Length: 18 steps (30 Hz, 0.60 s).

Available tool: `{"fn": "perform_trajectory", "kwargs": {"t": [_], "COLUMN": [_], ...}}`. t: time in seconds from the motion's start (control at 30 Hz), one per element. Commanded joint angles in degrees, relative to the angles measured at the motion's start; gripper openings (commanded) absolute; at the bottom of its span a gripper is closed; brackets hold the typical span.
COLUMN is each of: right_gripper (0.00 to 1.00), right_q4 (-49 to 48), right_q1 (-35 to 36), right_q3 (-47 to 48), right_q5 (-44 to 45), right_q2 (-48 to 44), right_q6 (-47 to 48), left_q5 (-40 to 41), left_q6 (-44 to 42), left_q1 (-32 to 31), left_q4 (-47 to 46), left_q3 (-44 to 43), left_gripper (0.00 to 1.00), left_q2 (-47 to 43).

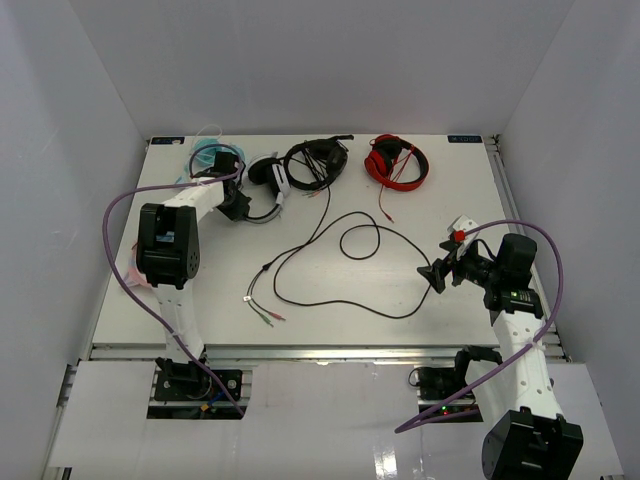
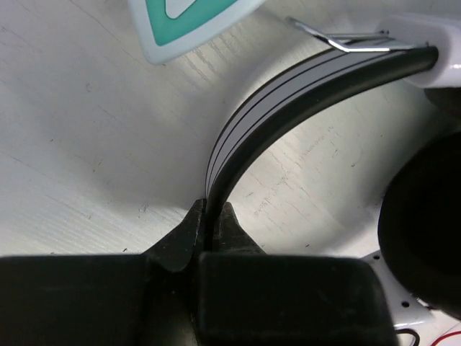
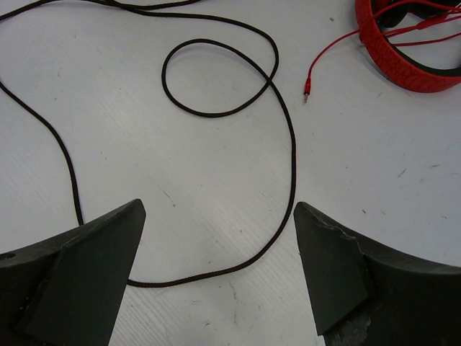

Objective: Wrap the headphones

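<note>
Though clamped on headphones [image 2: 288,101] with left fingers [image 2: 180,241], barely begun.
Need cable [image 3: 294,166] coiled off table [image 1: 200,290]; right fingers [image 3: 94,267] wide, empty.

No writing, brand or number is legible; the small dark labels [image 1: 165,140] at the far corners of the white tabletop [image 1: 450,190] are too tiny to read.

Shows dark right hand [image 3: 220,207], fingers spread wide, over scuffed white surface [image 3: 180,166]. Frames thin black cable [image 3: 293,144] curling into a loop. Beyond and right of that cable: curved red headband [image 3: 403,68], thin red plug lead [image 3: 307,88].
</note>
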State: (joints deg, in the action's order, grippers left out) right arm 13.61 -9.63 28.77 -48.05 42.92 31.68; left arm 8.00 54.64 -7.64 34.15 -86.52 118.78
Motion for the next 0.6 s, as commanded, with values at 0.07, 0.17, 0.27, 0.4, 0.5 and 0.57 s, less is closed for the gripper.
{"fn": "perform_trajectory", "kwargs": {"t": [0.07, 0.17, 0.27, 0.4, 0.5, 0.57], "right_gripper": [0.9, 0.9, 0.9, 0.9, 0.91, 0.91], "right_q4": [-0.2, -0.02, 0.35, 3.16, 9.97, 18.16], "right_q1": [0.01, 0.02, -0.1, -0.17, -0.03, 0.18], "right_q3": [1.67, 1.26, 0.85, 0.53, 1.01, 2.59], "right_q5": [0.63, 0.85, 0.25, -3.83, -12.66, -18.0], "right_q2": [-0.83, -1.51, -2.12, -3.0, -3.76, -4.05], "right_q6": [-0.17, 0.13, 1.08, 5.93, 14.92, 30.0], "left_q5": [2.54, 4.63, 5.92, 5.04, -2.77, -6.78], "left_q6": [-8.63, -15.66, -23.46, -36.55, -45.61, -47.58], "left_q1": [-1.52, -3.17, -4.93, -6.36, -6.92, -7.88], "left_q4": [1.0, -0.84, -4.12, -9.75, -12.64, -12.53], "left_q3": [-0.18, 1.87, 6.41, 15.1, 21.05, 23.65], "left_gripper": [0.0, 0.0, 0.0, 0.0, 0.0, 0.0], "left_q2": [-4.51, -12.43, -21.84, -39.12, -50.67, -56.11]}}
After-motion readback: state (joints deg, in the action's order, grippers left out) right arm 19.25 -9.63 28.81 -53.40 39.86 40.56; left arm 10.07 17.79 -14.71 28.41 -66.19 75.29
